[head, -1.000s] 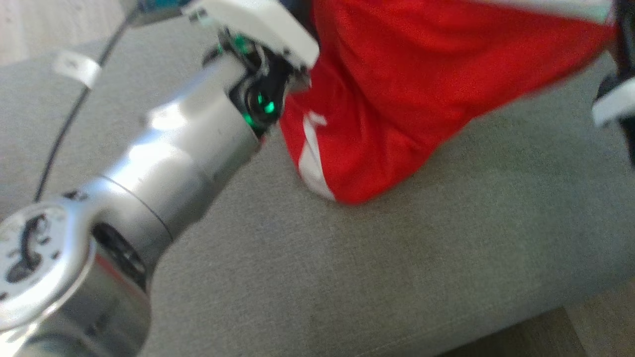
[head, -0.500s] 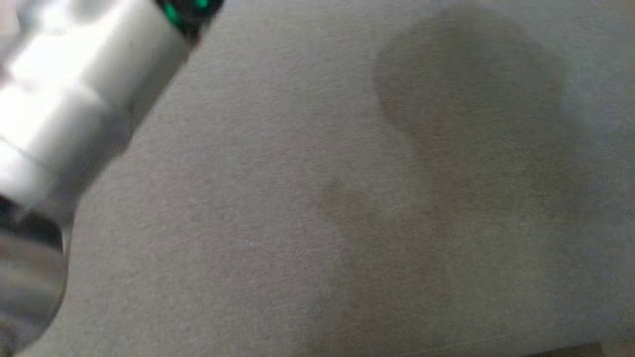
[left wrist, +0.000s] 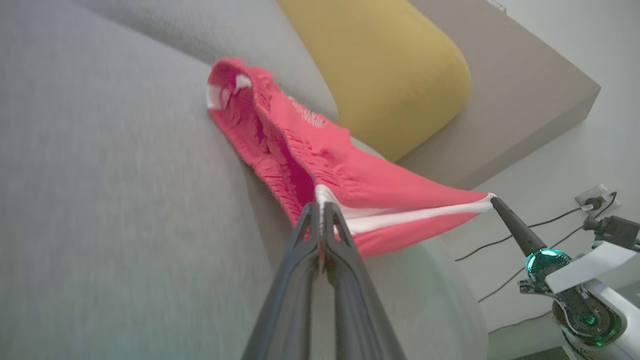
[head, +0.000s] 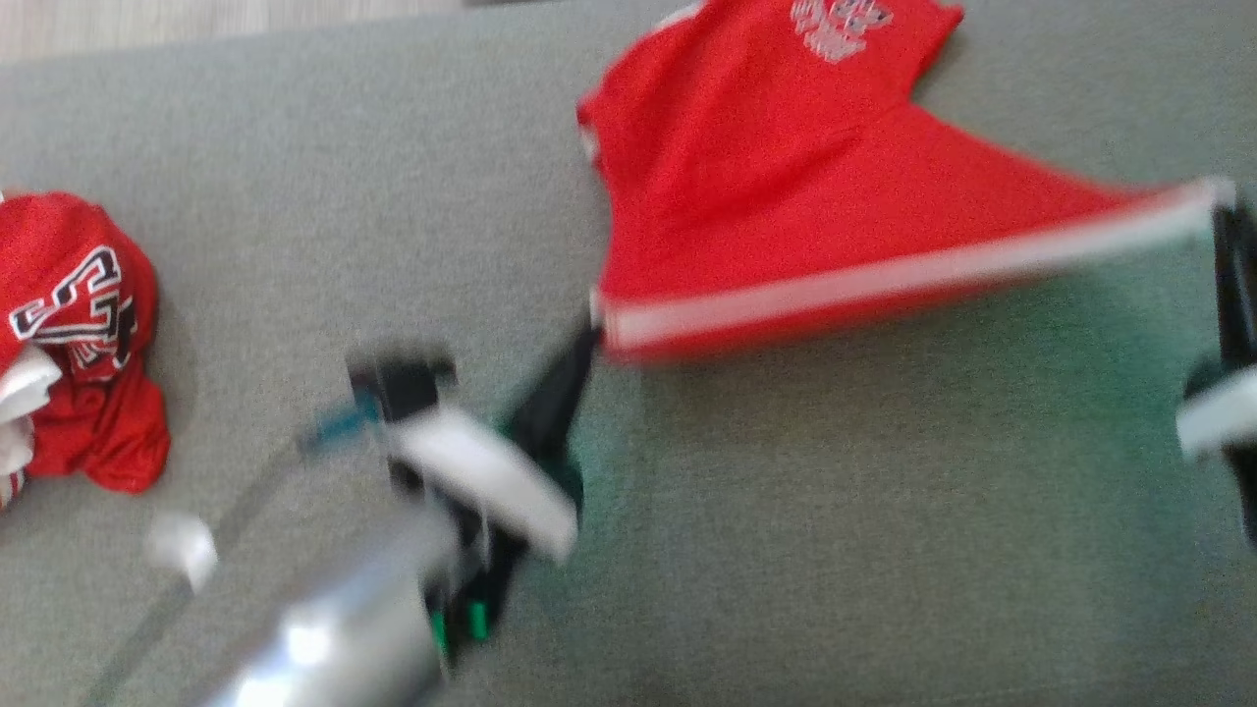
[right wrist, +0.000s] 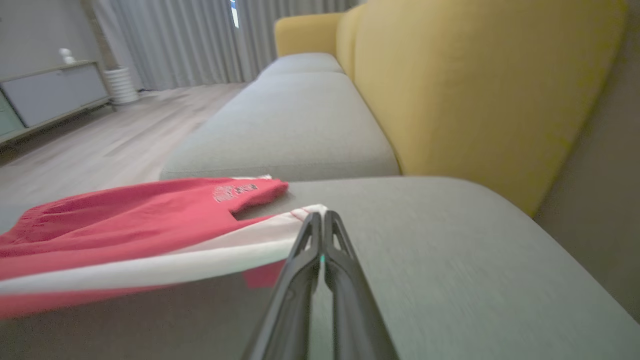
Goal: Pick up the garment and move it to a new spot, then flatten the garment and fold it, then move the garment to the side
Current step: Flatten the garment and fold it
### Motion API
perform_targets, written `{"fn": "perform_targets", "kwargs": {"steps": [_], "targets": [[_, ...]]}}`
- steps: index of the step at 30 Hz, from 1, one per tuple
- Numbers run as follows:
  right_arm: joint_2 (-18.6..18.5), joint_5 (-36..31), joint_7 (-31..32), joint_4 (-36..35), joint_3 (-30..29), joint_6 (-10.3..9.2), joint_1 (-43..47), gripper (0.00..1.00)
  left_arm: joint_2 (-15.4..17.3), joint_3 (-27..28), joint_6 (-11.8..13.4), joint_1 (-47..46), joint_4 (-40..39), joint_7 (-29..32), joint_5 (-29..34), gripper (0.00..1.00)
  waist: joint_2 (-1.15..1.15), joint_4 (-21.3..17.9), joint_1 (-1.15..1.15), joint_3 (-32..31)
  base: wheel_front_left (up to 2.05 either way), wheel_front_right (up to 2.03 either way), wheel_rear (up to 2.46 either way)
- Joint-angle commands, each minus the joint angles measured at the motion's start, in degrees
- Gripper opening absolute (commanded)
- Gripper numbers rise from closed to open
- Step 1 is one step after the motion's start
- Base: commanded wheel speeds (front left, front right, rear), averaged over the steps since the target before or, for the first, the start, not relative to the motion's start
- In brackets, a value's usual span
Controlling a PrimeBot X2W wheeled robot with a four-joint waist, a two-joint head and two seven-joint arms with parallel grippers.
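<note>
I have the left gripper point(head: 592, 324) clenched on one corner of the red shorts point(head: 766, 196) and the right gripper point(head: 1221, 201) clenched on the other. Their white-striped edge is stretched taut between the two above the grey seat point(head: 835, 511), and the far end rests on it. A crumpled jersey point(head: 79, 334) lies well apart to the left.

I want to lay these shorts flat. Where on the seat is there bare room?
Bare seat lies along the front, below the stretched hem of the red shorts, between left gripper and right gripper. Another patch separates shorts from the crumpled jersey at left. Crowded: back middle, where the shorts lie.
</note>
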Motion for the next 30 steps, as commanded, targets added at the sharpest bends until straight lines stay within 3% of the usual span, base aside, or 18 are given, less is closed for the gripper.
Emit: {"fn": "perform_targets", "kwargs": {"steps": [1, 6, 8, 16, 20, 24, 30], "targets": [[-1.14, -0.2, 0.79, -3.23, -1.8, 0.37, 2.88, 0.0, 0.84, 3.05, 0.09, 2.6, -1.47, -0.48, 1.96, 0.0, 0.0, -0.97, 0.01, -1.77, 0.0, 0.0, 0.0], [0.87, -2.21, 4.68, -10.66, -10.35, 0.37, 15.97, 0.0, 0.46, 1.69, 0.15, 14.42, 0.1, -0.48, 7.68, 0.0, 0.0, -1.94, 0.01, -4.64, 0.0, 0.0, 0.0], [3.65, -3.44, 7.57, -16.62, -15.62, 0.37, 22.89, 0.0, 0.27, 0.65, 0.75, 17.85, 0.73, -0.48, 7.86, 0.0, 0.0, -2.23, 0.01, -5.98, 0.0, 0.0, 0.0], [9.66, -6.45, 14.55, -31.3, -25.33, 0.37, 33.41, 0.0, 1.24, 0.43, 2.63, 20.45, -4.46, 0.18, 7.36, 0.0, 0.0, -2.04, 0.01, -7.0, 0.0, 0.0, 0.0], [10.59, -7.98, 17.2, -34.61, -27.24, 0.37, 31.34, 0.0, 0.68, 2.17, 3.09, 19.21, -8.53, 0.02, 7.17, 0.0, 0.0, -1.14, 0.01, -6.26, 0.0, 0.0, 0.0], [10.34, -9.32, 18.4, -33.65, -27.34, 0.37, 24.73, 0.0, -1.6, 4.27, 3.15, 16.41, -10.25, 0.2, 5.66, 0.0, 0.0, 0.77, 0.01, -4.68, 0.0, 0.0, 0.0], [6.69, -11.47, 20.49, -28.75, -24.07, 0.37, 12.58, 0.0, -7.04, 8.63, 3.25, 10.99, -8.12, 0.47, 2.05, 0.0, 0.0, 4.65, 0.01, -0.92, 0.0, 0.0, 0.0]]}}
